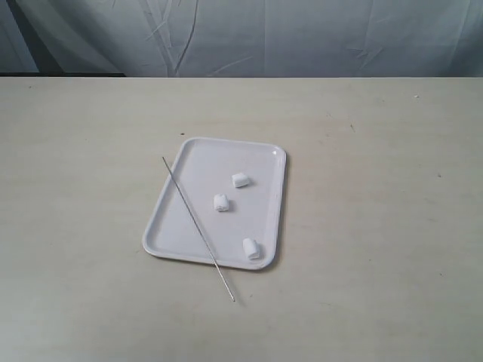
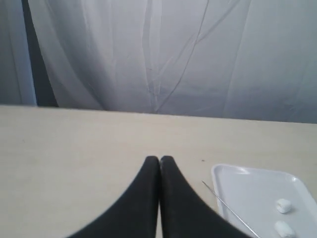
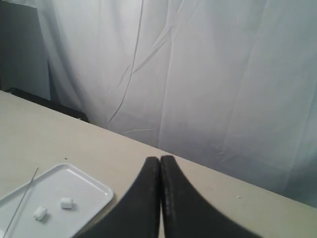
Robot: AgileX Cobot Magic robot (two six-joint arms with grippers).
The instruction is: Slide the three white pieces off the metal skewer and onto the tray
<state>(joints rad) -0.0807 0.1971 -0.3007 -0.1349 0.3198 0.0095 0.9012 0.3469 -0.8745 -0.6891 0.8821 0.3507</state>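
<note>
The white tray lies mid-table with three white pieces loose on it: one, one and one. The bare metal skewer lies slanted across the tray's left rim, its near tip on the table. Neither gripper appears in the exterior view. My left gripper is shut and empty, held above the table to the left of the tray, skewer and two pieces. My right gripper is shut and empty, right of the tray, where two pieces and the skewer show.
The beige table stretches around the tray on all sides. A white wrinkled curtain hangs behind the table's far edge.
</note>
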